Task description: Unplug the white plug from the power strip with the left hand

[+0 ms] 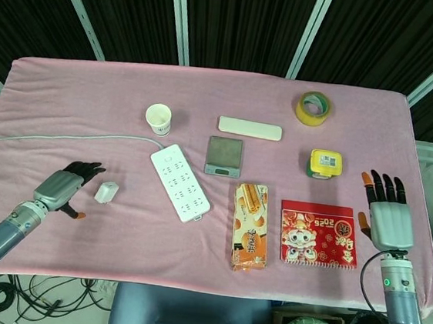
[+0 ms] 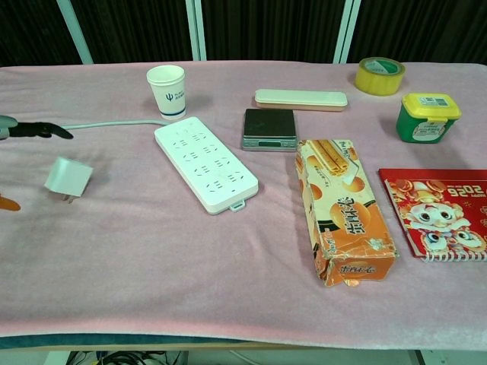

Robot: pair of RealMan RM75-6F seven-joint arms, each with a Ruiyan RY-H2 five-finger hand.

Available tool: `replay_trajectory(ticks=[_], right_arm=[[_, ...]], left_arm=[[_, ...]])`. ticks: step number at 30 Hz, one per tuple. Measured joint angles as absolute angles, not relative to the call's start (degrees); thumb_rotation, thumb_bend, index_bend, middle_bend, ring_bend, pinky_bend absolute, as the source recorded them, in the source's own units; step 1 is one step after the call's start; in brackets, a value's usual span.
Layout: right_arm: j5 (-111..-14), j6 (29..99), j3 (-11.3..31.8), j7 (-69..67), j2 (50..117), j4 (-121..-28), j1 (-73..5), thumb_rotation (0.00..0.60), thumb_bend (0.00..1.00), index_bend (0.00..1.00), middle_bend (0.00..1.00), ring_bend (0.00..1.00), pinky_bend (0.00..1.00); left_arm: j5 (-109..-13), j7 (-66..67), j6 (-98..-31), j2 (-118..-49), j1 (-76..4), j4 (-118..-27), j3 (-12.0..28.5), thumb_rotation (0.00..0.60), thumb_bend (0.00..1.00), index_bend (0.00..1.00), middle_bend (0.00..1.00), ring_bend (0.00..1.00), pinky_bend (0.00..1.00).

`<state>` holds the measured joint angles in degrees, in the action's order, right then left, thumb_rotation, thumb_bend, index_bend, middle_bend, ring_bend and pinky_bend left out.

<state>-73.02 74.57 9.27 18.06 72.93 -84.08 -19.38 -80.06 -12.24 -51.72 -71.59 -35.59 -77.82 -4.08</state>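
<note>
The white plug (image 1: 105, 192) (image 2: 68, 177) lies loose on the pink cloth, left of the white power strip (image 1: 180, 182) (image 2: 205, 163). My left hand (image 1: 64, 187) is just left of the plug, fingers spread and holding nothing; in the chest view only its fingertips (image 2: 39, 130) show at the left edge. The strip's sockets are all free and its grey cord (image 1: 64, 137) runs off to the left. My right hand (image 1: 383, 215) is at the table's right edge with fingers spread and nothing in them.
A paper cup (image 1: 158, 118), a flat white case (image 1: 249, 127), a small scale (image 1: 224, 155), a snack box (image 1: 247, 236), a red notebook (image 1: 318, 234), a yellow-lidded jar (image 1: 325, 163) and a tape roll (image 1: 313, 108) lie across the middle and right.
</note>
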Motion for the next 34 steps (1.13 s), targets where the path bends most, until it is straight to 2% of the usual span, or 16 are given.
replay_trajectory(ticks=[5, 9, 16, 23, 27, 34], right_arm=[[-74.3, 78.4, 7.8, 14.7, 71.1, -85.3, -15.7, 0.6, 0.31, 0.06, 0.04, 0.06, 0.06], [-75.9, 81.8, 6.1, 13.3, 70.5, -86.1, -12.7, 0.6, 0.31, 0.06, 0.04, 0.06, 0.06], [-80.3, 88.0, 3.2, 12.5, 70.2, -88.4, -8.5, 0.6, 0.31, 0.06, 0.04, 0.06, 0.06], [-85.5, 90.4, -1.0, 13.2, 71.4, -89.8, -5.6, 0.6, 0.31, 0.06, 0.04, 0.06, 0.06], [-87.4, 90.8, -1.6, 13.3, 72.9, -88.9, -5.1, 0.6, 0.31, 0.06, 0.04, 0.06, 0.06], [-89.6, 90.9, -1.7, 13.1, 74.3, -87.6, -5.2, 0.6, 0.31, 0.06, 0.04, 0.06, 0.06]], left_arm=[[-78.0, -8.1, -56.5, -67.0, -33.8, -85.9, -2.8, 0.6, 0.05, 0.09, 0.0, 0.0, 0.0], [-77.1, -3.4, -63.9, -63.3, -30.2, -92.3, -2.5, 0.6, 0.05, 0.1, 0.01, 0.0, 0.0], [-76.1, 4.6, -75.9, -58.6, -20.4, -102.1, -4.8, 0.6, 0.05, 0.1, 0.01, 0.0, 0.0], [-80.0, 5.2, -87.1, -58.3, -11.8, -103.6, -7.5, 0.6, 0.06, 0.14, 0.01, 0.0, 0.0], [-84.7, 6.6, -91.8, -58.9, -8.6, -102.7, -8.7, 0.6, 0.06, 0.16, 0.02, 0.0, 0.0], [-88.1, 10.0, -93.8, -61.7, -6.9, -99.9, -8.6, 0.6, 0.07, 0.16, 0.02, 0.0, 0.0]])
